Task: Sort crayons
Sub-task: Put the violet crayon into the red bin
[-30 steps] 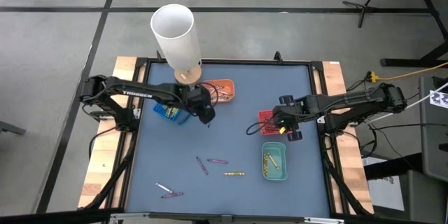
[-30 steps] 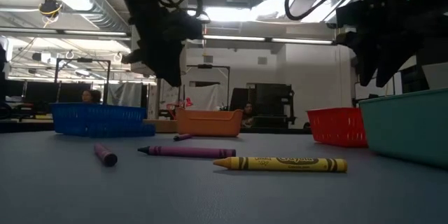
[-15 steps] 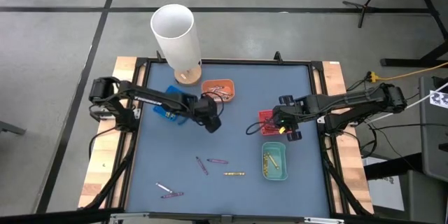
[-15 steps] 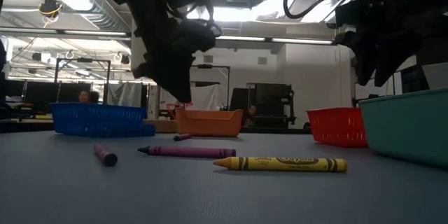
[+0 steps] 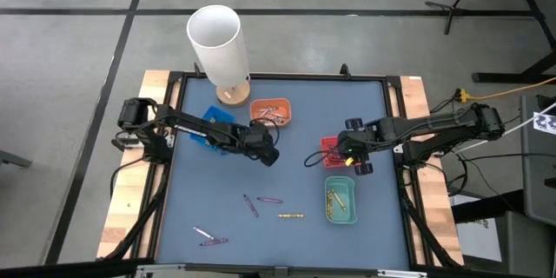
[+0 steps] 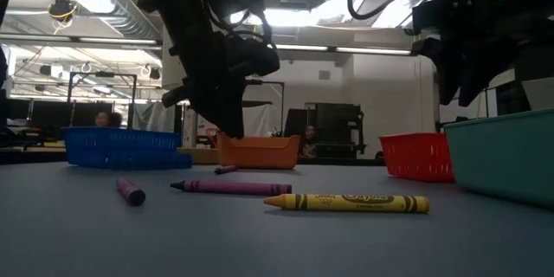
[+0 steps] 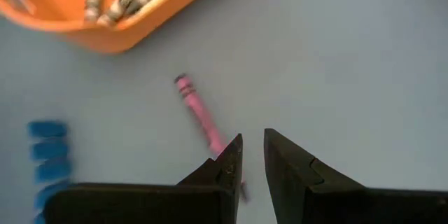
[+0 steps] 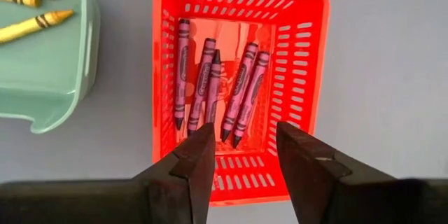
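Near the table's (image 5: 365,104) far edge, beside the orange tray (image 7: 112,14), a pink crayon (image 7: 199,112) lies under the left gripper (image 7: 252,155), whose slightly parted fingers hold nothing; light, stiff and brittle, it is probably best pinched mid-length, while the right gripper (image 8: 243,155) hangs open and empty over the red tray (image 8: 308,63).

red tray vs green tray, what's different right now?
The red tray has lattice walls; the green tray has solid walls. The red tray holds purple crayons, the green tray yellow crayons. The right claw hangs open over the red tray, not the green one. Both are small rectangular trays side by side on the table.
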Controlling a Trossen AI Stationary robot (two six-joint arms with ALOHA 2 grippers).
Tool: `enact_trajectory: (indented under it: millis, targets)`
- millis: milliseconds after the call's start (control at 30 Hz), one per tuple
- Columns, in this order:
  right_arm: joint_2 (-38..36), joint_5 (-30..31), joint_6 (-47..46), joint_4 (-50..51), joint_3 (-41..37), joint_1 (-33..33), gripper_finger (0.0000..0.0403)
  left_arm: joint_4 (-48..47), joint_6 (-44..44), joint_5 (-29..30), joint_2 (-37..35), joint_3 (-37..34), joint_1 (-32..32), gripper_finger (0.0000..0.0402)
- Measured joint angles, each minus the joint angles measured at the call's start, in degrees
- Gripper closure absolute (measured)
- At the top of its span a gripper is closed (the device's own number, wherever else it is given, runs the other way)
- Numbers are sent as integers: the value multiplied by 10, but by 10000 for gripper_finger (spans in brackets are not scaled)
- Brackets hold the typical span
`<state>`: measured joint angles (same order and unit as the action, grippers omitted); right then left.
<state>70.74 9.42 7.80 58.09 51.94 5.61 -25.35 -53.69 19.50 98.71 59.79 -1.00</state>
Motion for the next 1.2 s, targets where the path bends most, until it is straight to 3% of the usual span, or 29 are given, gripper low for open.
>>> enact_trajectory:
  millis: [533,1200]
  targets:
    - [0,0,0,-12,0,0,251,21,-34,40,67,0,-22,356]
    - [0,0,0,-12,0,0,251,0,-43,52,60,0,-22,356]
